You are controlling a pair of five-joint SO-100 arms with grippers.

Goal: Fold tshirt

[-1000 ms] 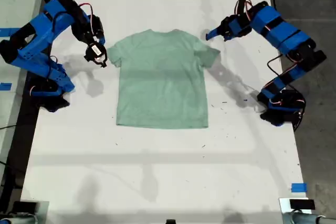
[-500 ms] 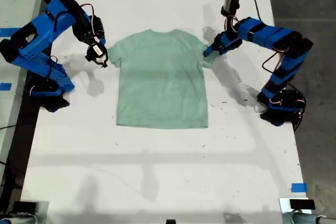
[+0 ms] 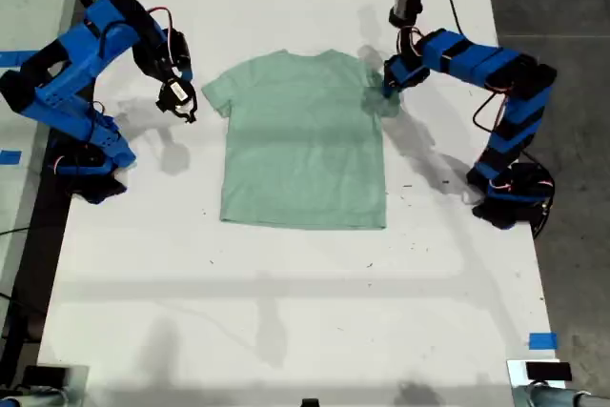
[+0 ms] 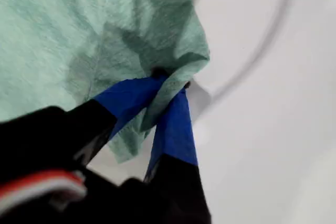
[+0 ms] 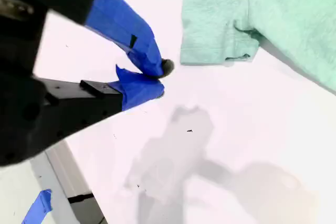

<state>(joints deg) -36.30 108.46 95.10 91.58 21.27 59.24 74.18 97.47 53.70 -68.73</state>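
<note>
The pale mint-green tshirt [image 3: 305, 140] lies flat, neck toward the far edge of the white table [image 3: 286, 312]. My first gripper [image 3: 389, 86] reaches in from the exterior view's right and is shut on the sleeve on that side. The first wrist view shows its blue fingers pinching bunched sleeve cloth [image 4: 173, 61] at the gripper [image 4: 170, 85]. My second gripper [image 3: 181, 104], at the exterior view's left, hovers just off the other sleeve [image 5: 215, 35]. Its fingertips meet with nothing between them at the gripper [image 5: 157, 80].
The two arm bases stand at the table's sides, one at the exterior view's left [image 3: 91, 154] and one at its right [image 3: 510, 193]. A blue tape mark [image 3: 541, 340] sits near the front right corner in the exterior view. Dark floor borders the table.
My first gripper came down onto the sleeve, shut on it and pulled; the whole tshirt has slid slightly toward the exterior view's right and that sleeve is bunched. The second arm has barely moved.
</note>
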